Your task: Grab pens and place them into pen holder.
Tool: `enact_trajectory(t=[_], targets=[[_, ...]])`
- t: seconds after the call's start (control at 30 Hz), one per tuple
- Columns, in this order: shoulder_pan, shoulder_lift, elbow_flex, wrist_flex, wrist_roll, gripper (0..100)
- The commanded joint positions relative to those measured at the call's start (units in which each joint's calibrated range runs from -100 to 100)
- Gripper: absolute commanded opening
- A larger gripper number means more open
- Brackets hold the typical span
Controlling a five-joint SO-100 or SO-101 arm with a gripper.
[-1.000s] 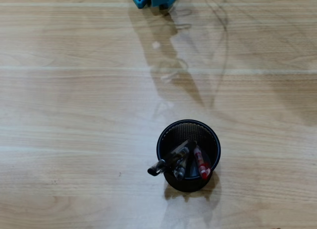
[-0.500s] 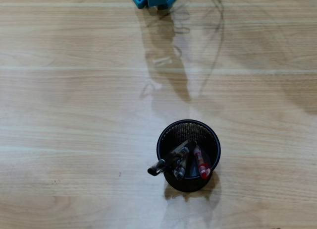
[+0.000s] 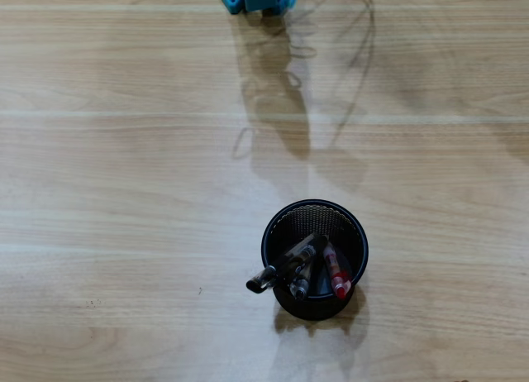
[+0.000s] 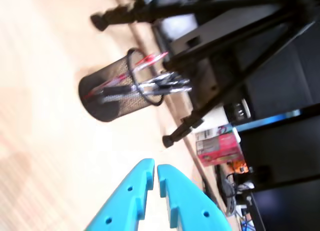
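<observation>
Black wire mesh is what you are seeing around the pen holder (image 3: 315, 225), which is standing upright on the light wooden surface (image 3: 124, 192) in the lower middle of the overhead view. You are seeing all the pens (image 3: 310, 266) inside it: the red pen (image 3: 335, 273) is leaning against the right wall, and a black-capped pen (image 3: 266, 278) is sticking out over the lower-left rim. In the wrist view, the pen holder (image 4: 107, 93) is appearing tilted because the camera is angled, with the pens (image 4: 160, 83) pointing right. The blue hand (image 4: 152, 172) is sitting clenched and is grasping nothing, its two fingers nearly touching at the tips, well apart from the holder. Black tripod legs (image 4: 210, 98) are standing behind the holder, and a red box (image 4: 217, 146) is lying beyond the surface edge.
</observation>
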Motion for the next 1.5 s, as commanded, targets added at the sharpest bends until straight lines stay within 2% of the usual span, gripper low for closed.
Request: enact_trajectory(t=[0.0, 0.17, 0.3, 0.6, 1.47], targets=[[1.27, -0.86, 7.02, 0.58, -0.04, 2], [4.26, -0.86, 17.02, 0.23, -0.09, 2], [4.9, -0.69, 18.1, 2.99, 0.21, 2], [8.89, -0.61, 18.1, 17.54, -0.04, 2], [8.53, -0.52, 18.01, 17.37, 0.21, 2]])
